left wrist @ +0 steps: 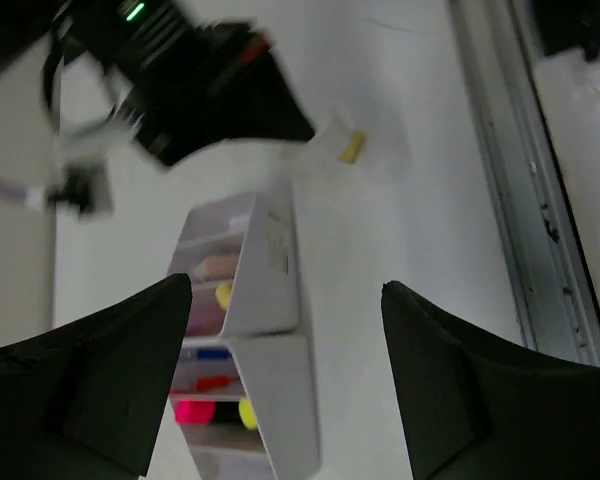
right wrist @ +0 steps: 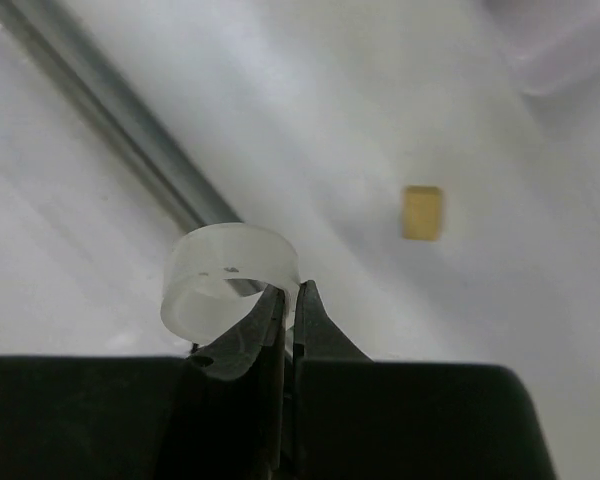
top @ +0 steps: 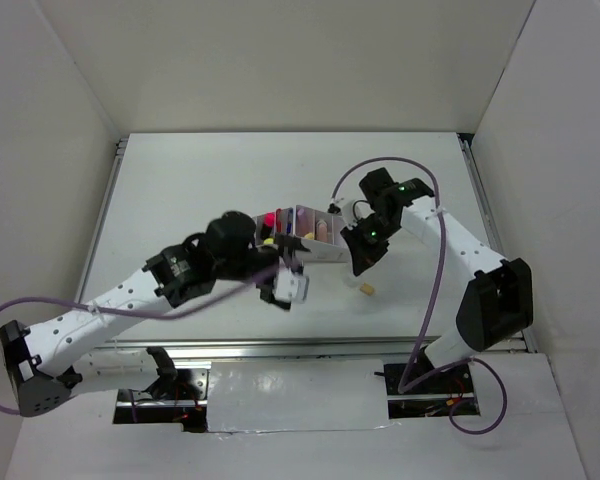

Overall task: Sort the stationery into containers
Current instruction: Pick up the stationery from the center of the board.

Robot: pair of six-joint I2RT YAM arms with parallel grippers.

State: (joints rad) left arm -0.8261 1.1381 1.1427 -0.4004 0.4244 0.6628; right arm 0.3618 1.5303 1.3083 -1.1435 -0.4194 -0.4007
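Note:
The white containers stand mid-table, with several compartments filled. In the left wrist view the containers show a pink highlighter cap, a yellow one and a blue pen. My left gripper hangs open above their near end, with nothing between its fingers. My right gripper is shut on the wall of a clear tape ring, lifted off the table. A tan eraser lies on the table beyond it, also visible from above as the tan eraser just below the right gripper.
A metal rail runs along the table's near edge. White walls enclose the table on the left, right and far sides. The right arm's black wrist hangs beside the containers' right end, close to the left gripper.

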